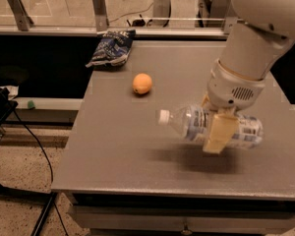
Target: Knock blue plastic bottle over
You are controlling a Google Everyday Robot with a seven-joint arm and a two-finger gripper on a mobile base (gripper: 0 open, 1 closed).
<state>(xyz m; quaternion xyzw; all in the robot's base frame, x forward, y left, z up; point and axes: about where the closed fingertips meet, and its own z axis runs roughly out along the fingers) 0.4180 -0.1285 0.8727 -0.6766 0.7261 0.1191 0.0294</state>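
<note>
The gripper (215,127) hangs over the right half of the grey table (132,151), at the end of a thick white arm (248,48) that comes down from the upper right corner. Its tan fingers (219,133) are opening around the middle of the blue plastic bottle (187,124), one in front of the clear body and the other just showing behind it. The bottle is horizontal, its white-capped end pointing left and its labelled end to the right. It is clear of the tabletop, with a dark shadow (196,162) on the surface below it. An orange ball (142,83) sits on the table to the upper left, well apart from the bottle. A dark blue snack bag (111,48) lies at the far left corner. A black cable (37,144) trails over the floor on the left.
</note>
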